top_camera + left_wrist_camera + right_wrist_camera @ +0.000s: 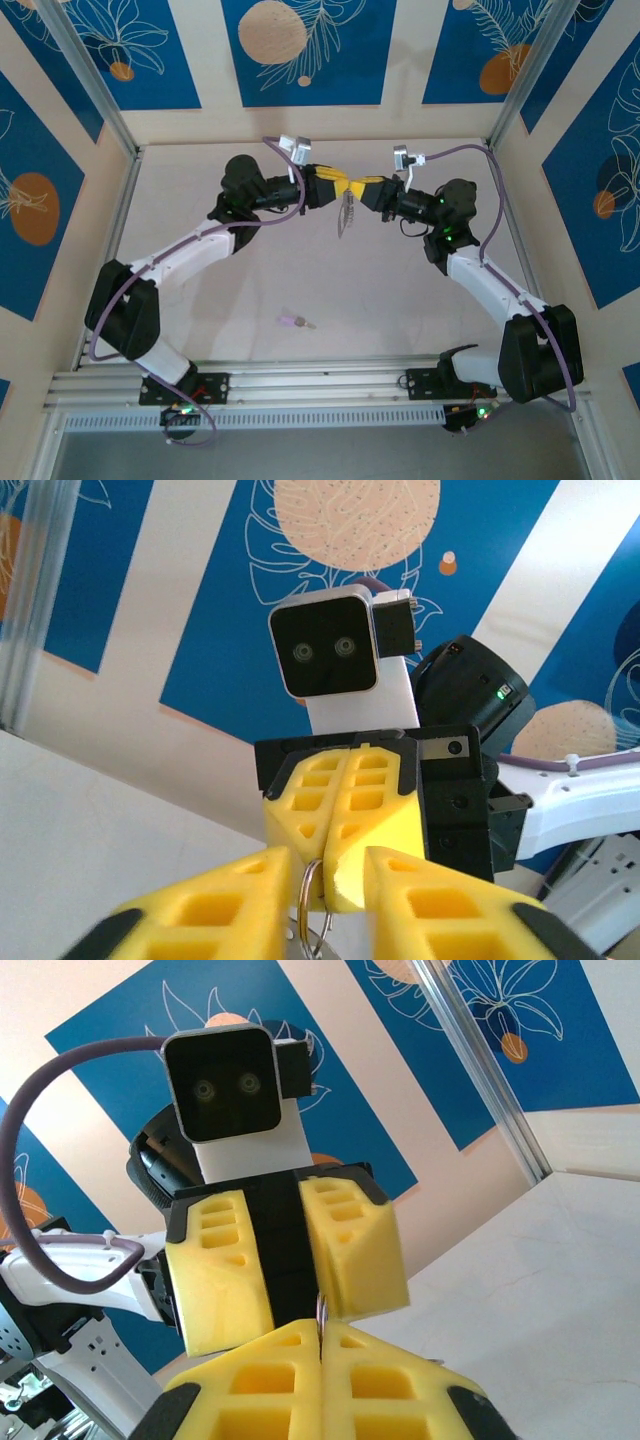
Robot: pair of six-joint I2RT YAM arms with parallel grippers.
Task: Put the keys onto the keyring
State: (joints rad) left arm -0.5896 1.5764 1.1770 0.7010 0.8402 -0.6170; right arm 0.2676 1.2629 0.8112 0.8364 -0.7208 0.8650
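Both grippers meet tip to tip above the middle of the table. My right gripper [362, 188] [320, 1330] is shut on the keyring [347, 215], a thin metal loop [321, 1308] whose small silver keys hang below the fingers. My left gripper [335, 186] [325, 865] faces it with its yellow fingers [215, 900] apart on either side of the loop [312, 900]; one finger [355, 1250] sits against the loop. The lilac-headed key [296, 321] lies flat on the table, near the front and left of centre, apart from both grippers.
The table [250, 300] is walled on three sides by blue and cream panels [300, 50]. A metal rail [320, 385] with both arm bases runs along the near edge. Aluminium posts [100, 90] stand at the back corners.
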